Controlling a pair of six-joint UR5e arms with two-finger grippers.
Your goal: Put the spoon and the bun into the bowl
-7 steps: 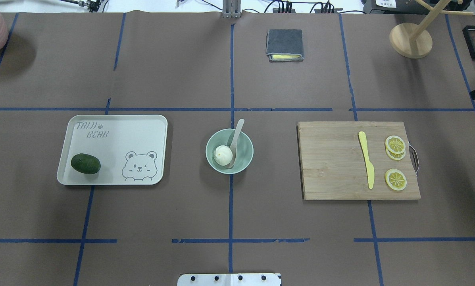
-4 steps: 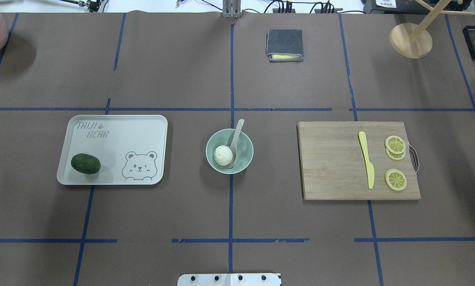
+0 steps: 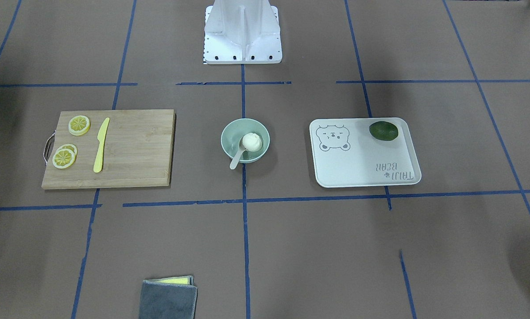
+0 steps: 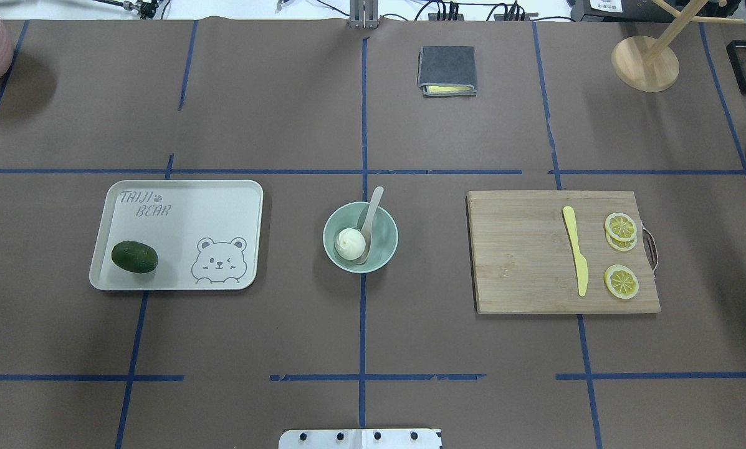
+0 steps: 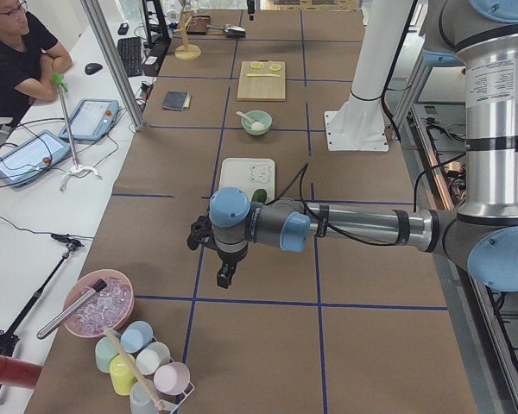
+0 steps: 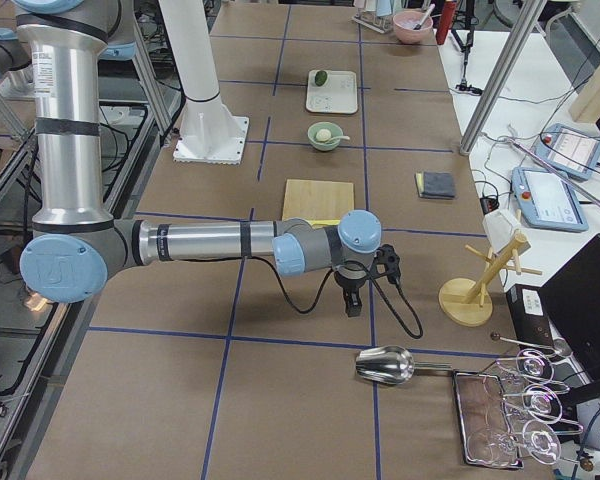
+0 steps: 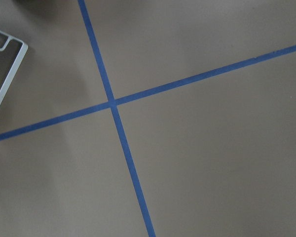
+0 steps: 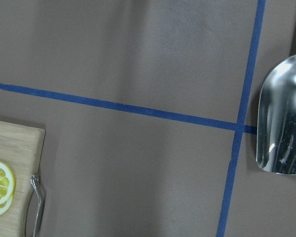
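The mint-green bowl stands at the table's middle, also in the front view. The white bun lies inside it. The pale spoon rests with its scoop in the bowl and its handle over the far rim. My left gripper hangs over bare table far to the left of the bowl. My right gripper hangs far to the right, past the cutting board. Both show only in the side views, and they are open.
A pale tray with a dark green fruit lies left of the bowl. A cutting board with a yellow knife and lemon slices lies right. A grey cloth, wooden stand and metal scoop lie further off.
A dark part of my right arm at the overhead view's right edge has moved out of view, uncovering the metal scoop. The bowl, bun and spoon have not moved.
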